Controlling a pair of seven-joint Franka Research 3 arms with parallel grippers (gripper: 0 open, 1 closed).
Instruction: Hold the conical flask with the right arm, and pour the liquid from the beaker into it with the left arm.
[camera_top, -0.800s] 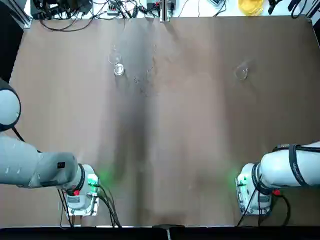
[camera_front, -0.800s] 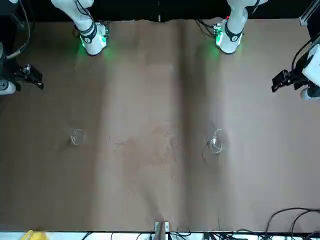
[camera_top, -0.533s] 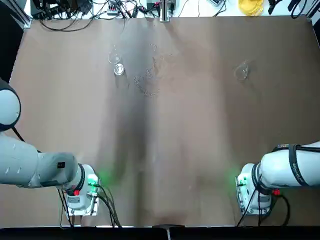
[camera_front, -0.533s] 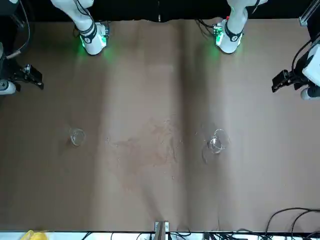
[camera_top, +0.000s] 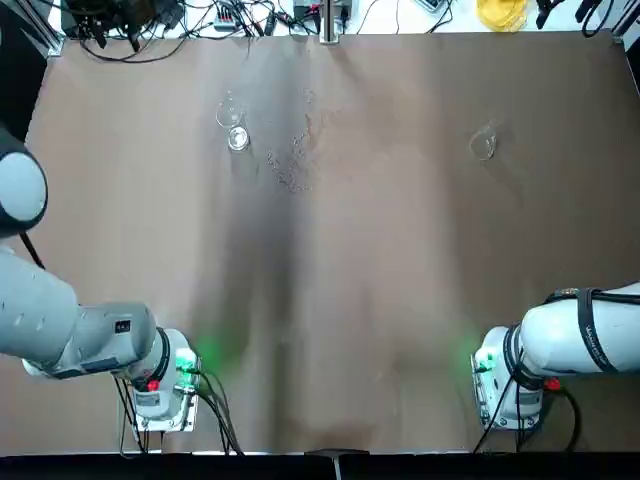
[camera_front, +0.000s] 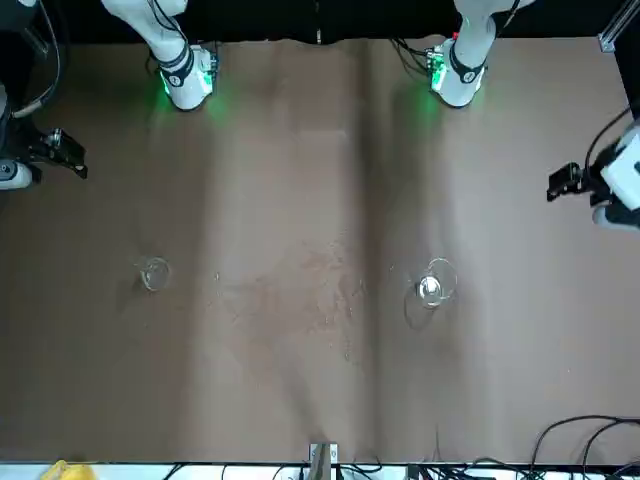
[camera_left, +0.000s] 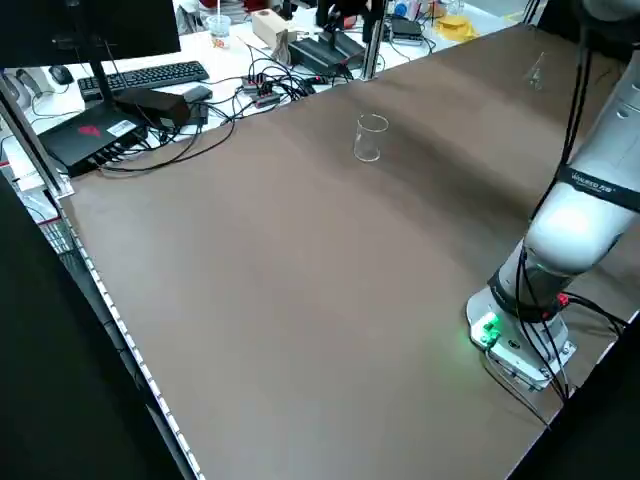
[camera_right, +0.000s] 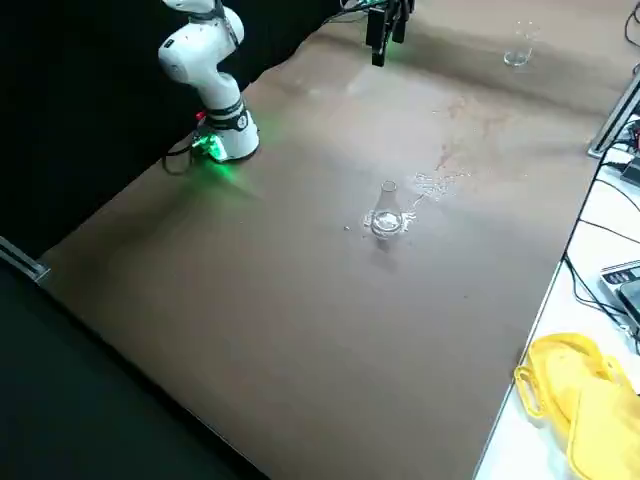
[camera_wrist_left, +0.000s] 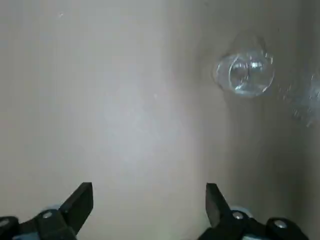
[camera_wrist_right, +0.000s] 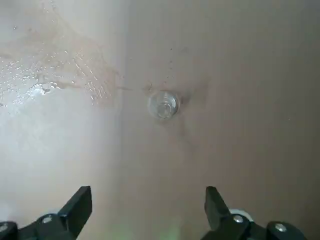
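The beaker (camera_top: 236, 133) is seen standing upright on the brown worktop (camera_top: 400, 260), on the left arm's side and toward the far edge from the arm bases. The conical flask (camera_top: 484, 146) is set upright on the same worktop, well apart from the beaker, on the right arm's side and at about the same depth. Between them, nearer the beaker, a patch of spilled droplets (camera_top: 295, 160) is spread over the surface.

The left claw (camera_wrist_left: 149, 202) is held released, its two fingers spread wide, high above the worktop and well short of the beaker (camera_wrist_left: 244, 74), nothing being gripped. The right claw (camera_wrist_right: 148, 202) is likewise held released with fingers spread, well apart from the conical flask (camera_wrist_right: 163, 105), which is viewed from above with the wet patch (camera_wrist_right: 45, 80) off to one side. Neither vessel is touched by a claw.

In the right side view the flask (camera_right: 386, 217) is shown just beside the droplets, the beaker (camera_right: 517, 47) far beyond it.
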